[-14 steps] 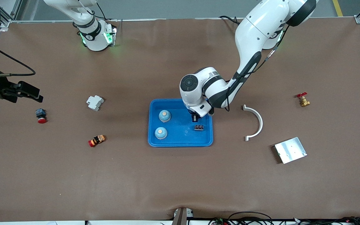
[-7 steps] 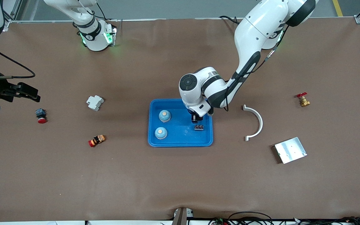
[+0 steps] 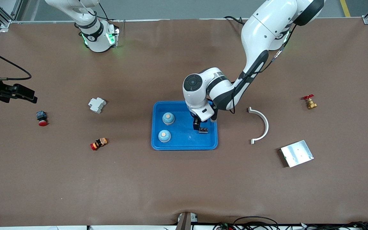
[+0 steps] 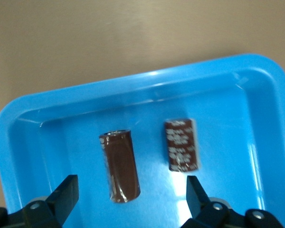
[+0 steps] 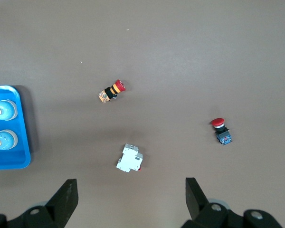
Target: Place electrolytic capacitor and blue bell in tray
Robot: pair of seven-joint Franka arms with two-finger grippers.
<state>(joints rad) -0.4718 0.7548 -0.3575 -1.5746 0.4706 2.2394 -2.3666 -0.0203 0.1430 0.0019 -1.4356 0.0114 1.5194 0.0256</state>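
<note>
I see the shallow bright-blue plastic tray [image 3: 184, 145] mid-table. My left gripper [image 3: 200, 125] hangs over its end toward the left arm, fingers [image 4: 65, 191] spread apart, holding nothing. Two brown cylindrical electrolytic capacitors [image 4: 119, 166] lie on the tray floor between and just ahead of those fingers. Two pale blue domed bells [image 3: 168, 118] sit toward the tray's right-arm end. My right gripper [image 5: 130, 202] waits, spread wide, over bare table.

Bright-blue tray [image 4: 33, 142] on brown worktop [image 4: 85, 42], two brown cylindrical capacitors [image 4: 119, 166] [image 4: 181, 145] lying side by side inside, apart, left gripper [image 4: 131, 202] fingers [image 4: 66, 192] spread wide above, nothing held
</note>
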